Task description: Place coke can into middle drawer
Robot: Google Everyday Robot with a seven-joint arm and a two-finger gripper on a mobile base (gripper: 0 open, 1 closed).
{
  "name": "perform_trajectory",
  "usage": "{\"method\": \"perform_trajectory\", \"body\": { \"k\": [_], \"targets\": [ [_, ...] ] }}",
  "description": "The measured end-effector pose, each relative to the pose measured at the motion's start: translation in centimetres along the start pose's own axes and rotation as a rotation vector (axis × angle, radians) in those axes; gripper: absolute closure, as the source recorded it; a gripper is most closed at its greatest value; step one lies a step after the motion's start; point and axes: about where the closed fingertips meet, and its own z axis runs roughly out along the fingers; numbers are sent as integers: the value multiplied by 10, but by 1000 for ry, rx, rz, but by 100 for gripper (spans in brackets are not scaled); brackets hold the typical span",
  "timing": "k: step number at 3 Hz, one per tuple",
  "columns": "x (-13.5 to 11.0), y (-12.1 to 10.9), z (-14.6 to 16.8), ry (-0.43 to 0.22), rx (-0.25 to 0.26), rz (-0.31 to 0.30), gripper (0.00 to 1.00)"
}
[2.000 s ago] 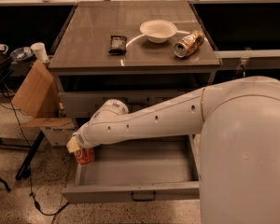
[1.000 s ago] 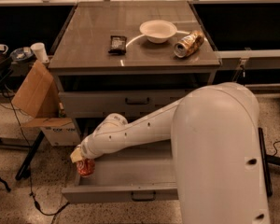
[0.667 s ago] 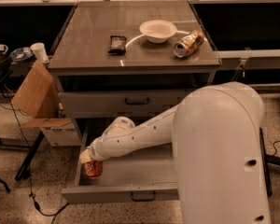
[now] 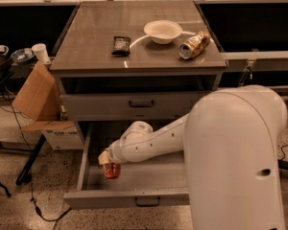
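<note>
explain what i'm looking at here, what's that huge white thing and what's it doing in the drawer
This is a single picture from one camera, looking down at a grey cabinet. The huge white shape is the robot's arm, seen close up. It reaches into the open drawer, the lower of the two. At the arm's tip is the gripper, which works as its hand. It holds a red coke can upright inside the left part of the drawer. On top of the cabinet lie a white bowl, a crushed can and a dark packet. The drawer above is shut.
</note>
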Motion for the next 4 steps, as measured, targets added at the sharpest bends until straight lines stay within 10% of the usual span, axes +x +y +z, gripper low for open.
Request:
{"method": "perform_trajectory", "body": {
  "k": [4],
  "targets": [
    [-32,8,17,-45,-40,39,11]
  ]
}}
